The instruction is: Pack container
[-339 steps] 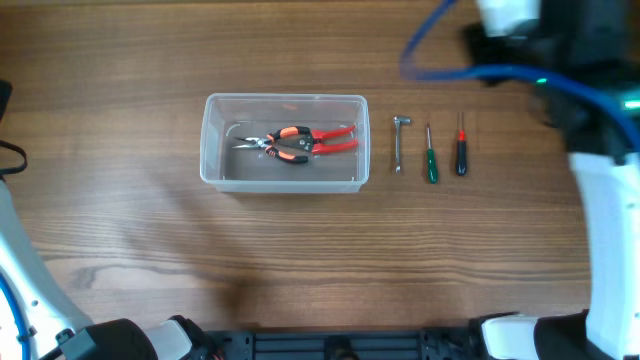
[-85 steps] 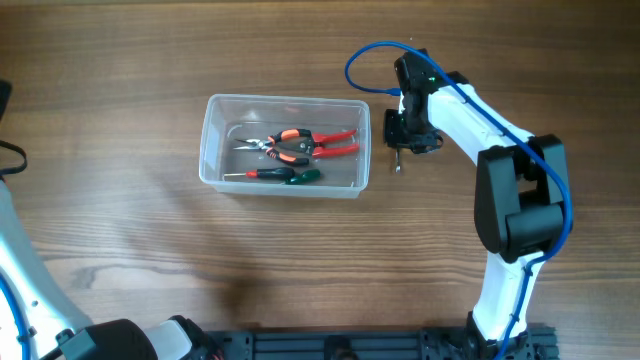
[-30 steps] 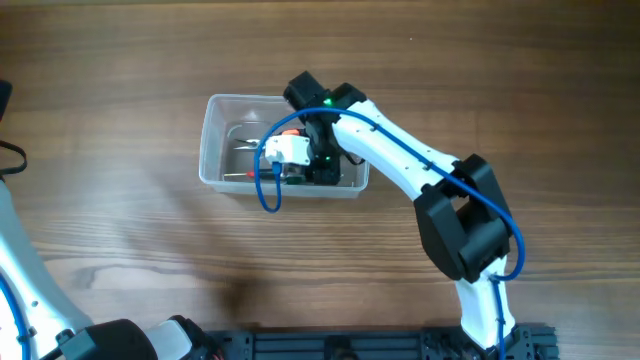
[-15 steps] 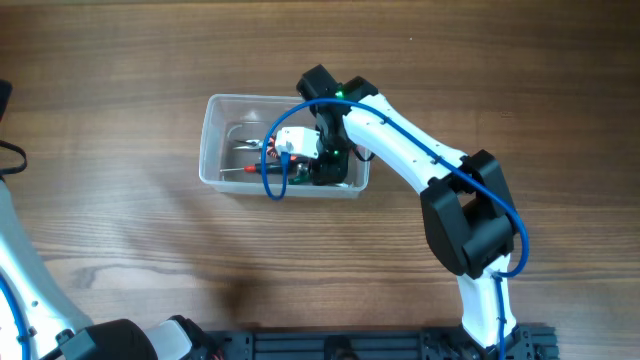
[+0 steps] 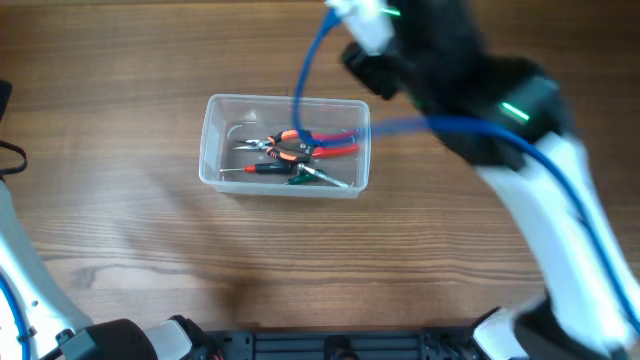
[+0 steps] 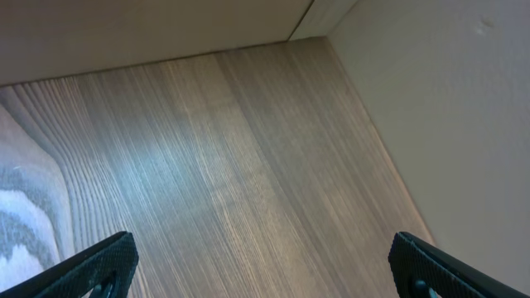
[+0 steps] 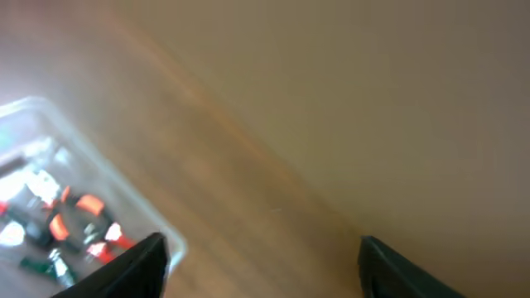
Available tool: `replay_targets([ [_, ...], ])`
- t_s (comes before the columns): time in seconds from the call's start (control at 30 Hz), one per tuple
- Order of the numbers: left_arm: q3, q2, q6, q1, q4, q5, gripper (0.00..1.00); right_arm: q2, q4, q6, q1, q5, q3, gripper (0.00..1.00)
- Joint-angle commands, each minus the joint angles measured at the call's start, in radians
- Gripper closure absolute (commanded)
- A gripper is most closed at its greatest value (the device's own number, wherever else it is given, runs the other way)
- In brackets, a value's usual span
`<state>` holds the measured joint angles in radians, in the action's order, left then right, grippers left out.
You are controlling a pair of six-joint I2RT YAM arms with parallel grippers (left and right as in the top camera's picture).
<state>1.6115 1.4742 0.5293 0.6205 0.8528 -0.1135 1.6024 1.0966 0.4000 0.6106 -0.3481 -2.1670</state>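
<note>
The clear plastic container (image 5: pixel 215 140) sits on the wooden table left of centre. Inside lie orange-handled pliers (image 5: pixel 300 145), a red-and-black screwdriver (image 5: pixel 262 169), a green screwdriver (image 5: pixel 300 178) and a metal key (image 5: pixel 335 179). My right arm (image 5: pixel 450 80) is blurred, high above the table behind and right of the container. In the right wrist view the right gripper (image 7: pixel 261 265) is open and empty over bare wood, with the container's corner (image 7: pixel 58 149) at the left. My left gripper (image 6: pixel 265 265) is open and empty over bare wood, out of the overhead view.
A blue cable (image 5: pixel 310 70) loops from the right arm over the container's back edge. The left arm's white base (image 5: pixel 30 290) stands at the lower left. A wall meets the table edge in the left wrist view (image 6: pixel 431 124).
The right gripper has lifted out of the container and swung up and back to the right, leaving the metal key inside. The spot right of the container where tools lay is bare.
</note>
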Motion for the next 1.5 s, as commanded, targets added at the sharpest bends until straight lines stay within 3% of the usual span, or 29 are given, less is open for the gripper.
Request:
replay_targets([
  [0.0, 0.01, -0.002, 0.01, 0.004, -0.002, 0.005, 0.0, -0.121, 0.023, -0.034, 0.003, -0.105, -0.004, 0.0],
  [0.23, 0.01, -0.002, 0.009, 0.004, -0.002, 0.005, 0.0, -0.363, 0.08, -0.035, 0.003, -0.032, -0.004, 0.0],
  [0.47, 0.01, -0.002, 0.01, 0.004, -0.002, 0.005, 0.0, -0.428, 0.083, -0.033, 0.003, 0.008, -0.004, 0.0],
  [0.73, 0.01, -0.002, 0.01, 0.004, -0.002, 0.005, 0.0, -0.429, 0.372, 0.018, 0.003, -0.021, -0.004, 0.0],
  [0.93, 0.01, -0.002, 0.01, 0.004, -0.002, 0.005, 0.0, -0.538, 0.266, -0.124, -0.132, 0.15, 0.093, 0.0],
  [1.0, 0.01, -0.002, 0.01, 0.004, -0.002, 0.005, 0.0, -0.677, 0.148, -0.196, -0.28, 0.34, 0.276, 0.0],
  [1.2, 0.01, -0.002, 0.01, 0.004, -0.002, 0.005, 0.0, -0.954, -0.178, -0.214, -0.546, 0.539, 0.838, 0.0],
  [1.3, 0.01, -0.002, 0.01, 0.004, -0.002, 0.005, 0.0, -1.077, -0.282, -0.327, -0.624, 0.552, 1.119, 0.0],
  [1.47, 0.01, -0.002, 0.009, 0.004, -0.002, 0.005, 0.0, -1.254, -0.436, -0.322, -0.656, 0.559, 1.536, 0.0],
])
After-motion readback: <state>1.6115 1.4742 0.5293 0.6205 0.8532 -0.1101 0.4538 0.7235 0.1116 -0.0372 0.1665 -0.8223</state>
